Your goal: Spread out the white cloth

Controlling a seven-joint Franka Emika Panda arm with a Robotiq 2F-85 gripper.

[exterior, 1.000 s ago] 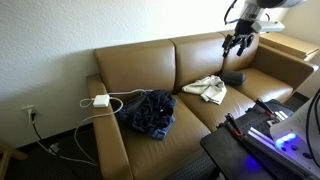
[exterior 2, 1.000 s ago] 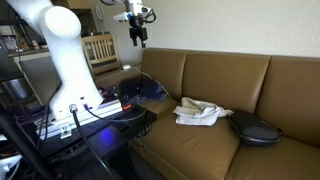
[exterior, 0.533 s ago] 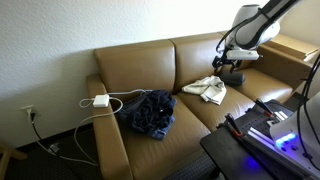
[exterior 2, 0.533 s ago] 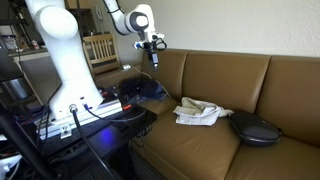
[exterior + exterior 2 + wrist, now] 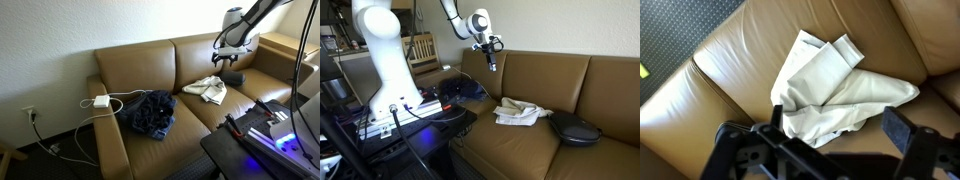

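Note:
The white cloth [image 5: 208, 88] lies crumpled and folded on the brown couch seat in both exterior views [image 5: 517, 113]. In the wrist view it fills the middle [image 5: 835, 95], bunched with folded flaps. My gripper [image 5: 226, 57] hangs in the air above the cloth, fingers pointing down; it also shows in an exterior view [image 5: 491, 62]. In the wrist view its jaws [image 5: 835, 135] are wide apart and empty, with the cloth below and between them.
A dark blue garment [image 5: 150, 111] lies on the couch's other seat, next to a white charger with cable [image 5: 101, 100]. A black cushion-like object [image 5: 573, 128] sits beside the cloth. A lit equipment cart [image 5: 262, 128] stands in front of the couch [image 5: 150, 55].
The arm has swung down and in over the couch, bringing the gripper from high up to a point above the white cloth. The cloth has not moved.

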